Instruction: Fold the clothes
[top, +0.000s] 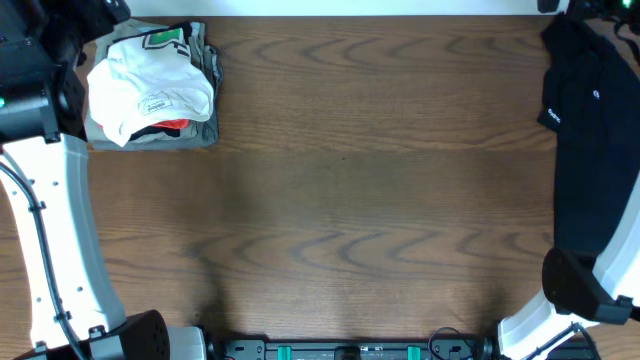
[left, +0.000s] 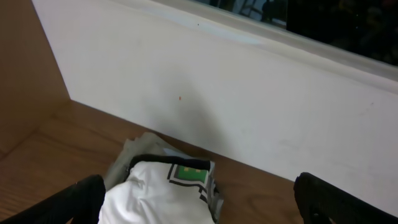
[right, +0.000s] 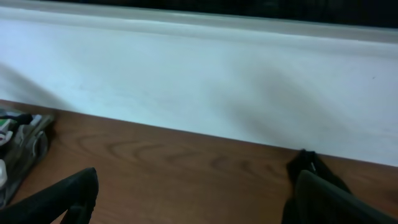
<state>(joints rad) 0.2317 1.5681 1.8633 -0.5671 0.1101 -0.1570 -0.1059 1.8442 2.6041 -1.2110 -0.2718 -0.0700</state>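
Hidden: The left end effector (left: 199, 202) is showing only two dark finger ends at the bottom corners of its own camera. From above, its fingers are out of view past the top left edge.
Cut off: The black shirt (top: 585, 130) is running off the counter (top: 350, 200) at 3 o'clock, so its whole shape is not showing.
Hard to make out: Some gray cloth (top: 205, 135) and a red bit (top: 175, 126) are peeking out from under the white T-shirt (top: 150, 90). I cannot tell what they are.
White T-shirt: It is lying folded in a small heap at 10 o'clock on the counter, with its green print facing up.
Left end effector: It is released, with fingers standing wide apart and holding nothing. The T-shirt is lying below them.
Right end effector (right: 199, 205): It is released too, spread wide and holding nothing. The black shirt is peeking out by its right finger.
Around: A white wall (left: 217, 93) is running along the counter at 12 o'clock. A white arm (top: 55, 240) is covering the counter's edge at 8 o'clock.
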